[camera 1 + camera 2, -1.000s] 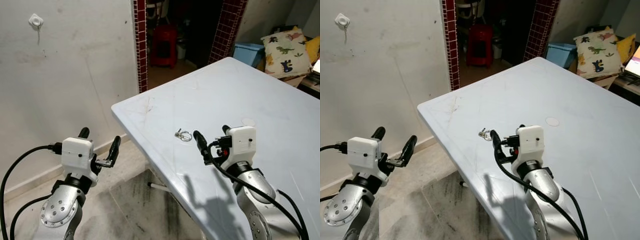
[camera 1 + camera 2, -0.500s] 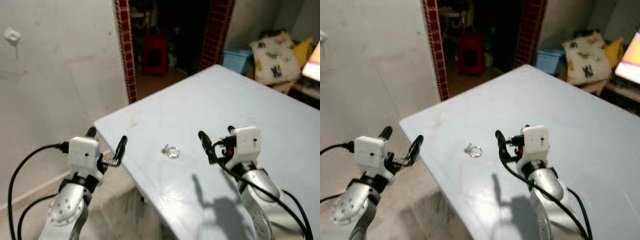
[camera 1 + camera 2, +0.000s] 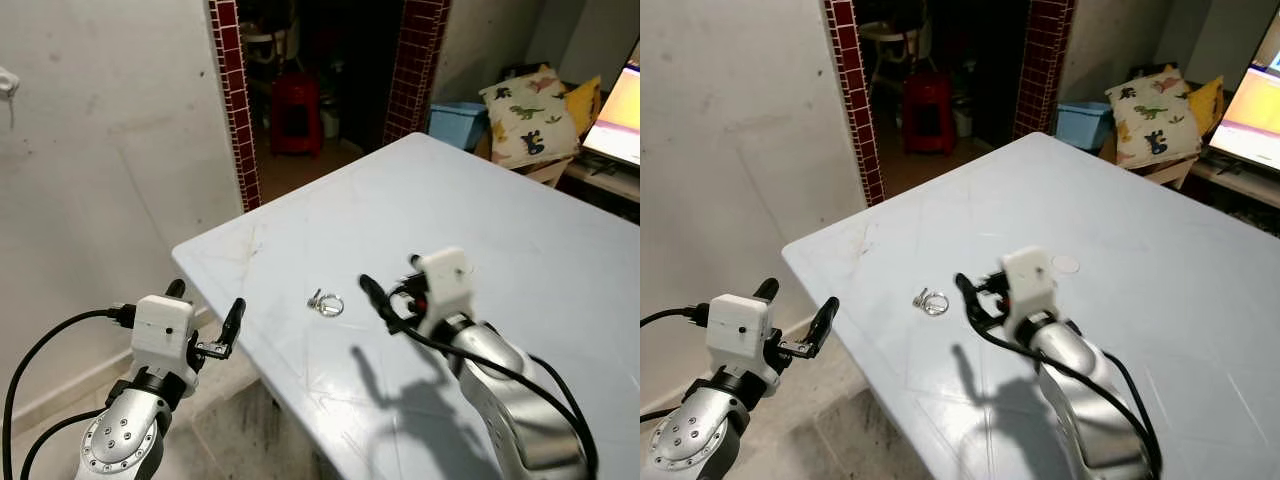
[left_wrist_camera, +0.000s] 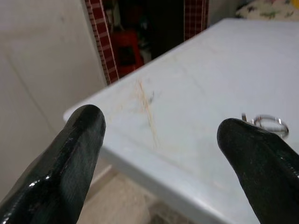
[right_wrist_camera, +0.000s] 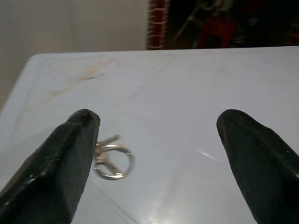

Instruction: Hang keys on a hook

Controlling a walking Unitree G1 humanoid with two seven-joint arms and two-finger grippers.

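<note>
While the keys (image 3: 325,302) lie flat on the tabletop (image 3: 520,230) | right gripper (image 5: 156,140) jaws released, keys just ahead near one finger | left gripper (image 4: 163,140) jaws released off the tabletop corner, keys beyond | hook (image 3: 6,83) on wall, head view.

Keys (image 3: 325,303) on table (image 3: 520,230) (near corner).

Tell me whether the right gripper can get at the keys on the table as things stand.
Probably yes. The right gripper is open above the table, the keys lie flat just beyond its fingertips, and nothing sits between them.
</note>
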